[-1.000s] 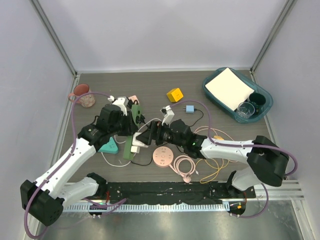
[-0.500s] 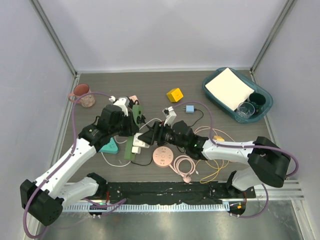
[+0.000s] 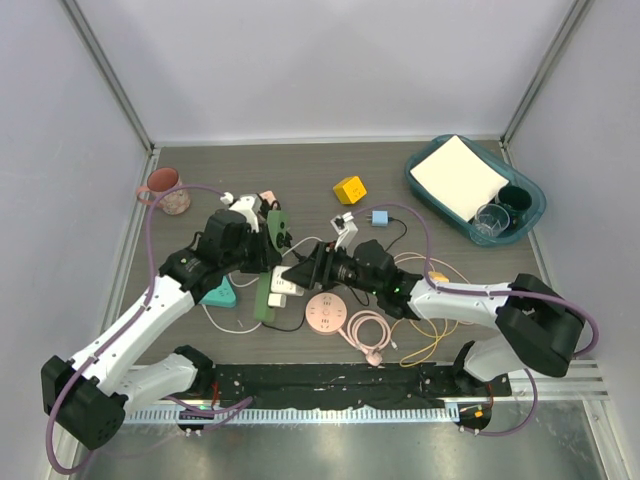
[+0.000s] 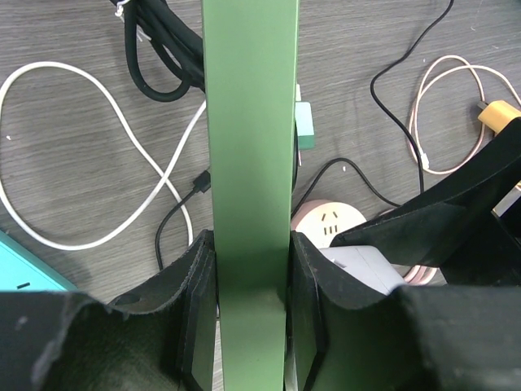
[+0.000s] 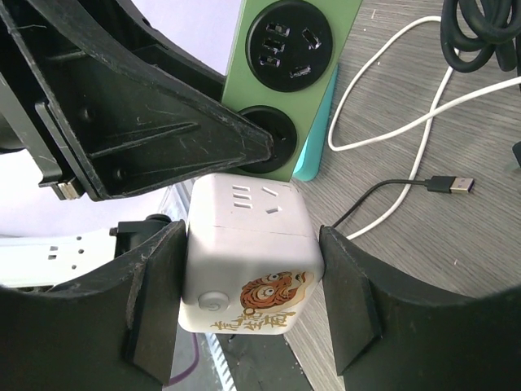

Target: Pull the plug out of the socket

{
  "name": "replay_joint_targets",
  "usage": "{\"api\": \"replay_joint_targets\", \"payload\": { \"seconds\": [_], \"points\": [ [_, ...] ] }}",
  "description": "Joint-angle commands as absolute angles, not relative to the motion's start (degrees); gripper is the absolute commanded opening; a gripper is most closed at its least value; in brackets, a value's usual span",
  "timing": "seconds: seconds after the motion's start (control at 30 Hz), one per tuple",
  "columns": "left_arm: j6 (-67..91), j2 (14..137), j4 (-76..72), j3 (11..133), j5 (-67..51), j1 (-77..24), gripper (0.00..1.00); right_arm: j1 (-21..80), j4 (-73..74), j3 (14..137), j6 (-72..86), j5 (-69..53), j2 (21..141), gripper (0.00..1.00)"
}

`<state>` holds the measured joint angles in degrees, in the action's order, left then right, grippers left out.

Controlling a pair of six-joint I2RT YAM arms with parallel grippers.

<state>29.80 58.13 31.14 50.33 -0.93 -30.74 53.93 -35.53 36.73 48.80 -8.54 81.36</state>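
The socket is a long green power strip [image 3: 266, 290] [image 4: 248, 122] with round black outlets [image 5: 291, 41]. My left gripper [image 3: 262, 250] [image 4: 251, 318] is shut on it, pads pressed on both long sides, holding it off the table. The plug is a white cube [image 3: 284, 283] [image 5: 248, 252] with a tiger picture, seated in a lower outlet of the strip. My right gripper [image 3: 292, 278] [image 5: 248, 285] is shut on the cube, one finger on each side. In the left wrist view the cube [image 4: 366, 265] shows beside the strip, behind the right arm's black fingers [image 4: 444, 224].
On the table lie a round pink socket [image 3: 325, 313], a coiled pink cable [image 3: 368, 330], a teal triangular piece [image 3: 218, 292], and loose white [image 4: 98, 147] and black cables [image 4: 155, 49]. Farther back are a yellow cube [image 3: 349, 189], a pink mug [image 3: 160, 185] and a teal tray [image 3: 524, 186].
My right gripper's fingers have closed from wide open onto the white cube plug. Both arms and the strip shifted slightly.
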Motion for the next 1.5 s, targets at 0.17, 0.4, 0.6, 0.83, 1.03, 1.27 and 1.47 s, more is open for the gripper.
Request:
{"api": "replay_joint_targets", "payload": {
  "seconds": [0.17,0.4,0.6,0.83,1.03,1.27,1.47],
  "points": [
    [25.40,57.13,28.74,52.65,8.17,-29.09,0.00,53.18,-22.16,40.25,41.40,-5.71,72.52,0.01],
    [25.40,56.34,28.04,52.12,8.00,-29.18,0.00,47.64,-34.89,34.19,52.81,-15.64,72.42,0.01],
    [25.49,56.95,28.30,52.38,7.65,-29.09,0.00,49.30,-29.30,38.66,49.69,-15.31,72.34,0.01],
    [25.75,56.78,28.21,52.29,7.38,-29.18,0.00,51.86,-16.88,43.07,43.51,-8.27,70.40,0.01],
    [26.80,56.17,26.82,51.86,5.11,-29.18,0.00,52.21,-29.39,38.43,48.15,-12.12,73.38,0.22],
    [31.55,53.44,22.15,48.61,0.18,-29.09,0.00,53.17,-35.59,37.44,52.90,-13.19,77.78,0.73],
    [32.52,53.53,21.45,48.43,0.18,-29.09,0.00,53.88,-38.14,37.18,54.58,-12.22,79.89,0.82]
  ]
}}
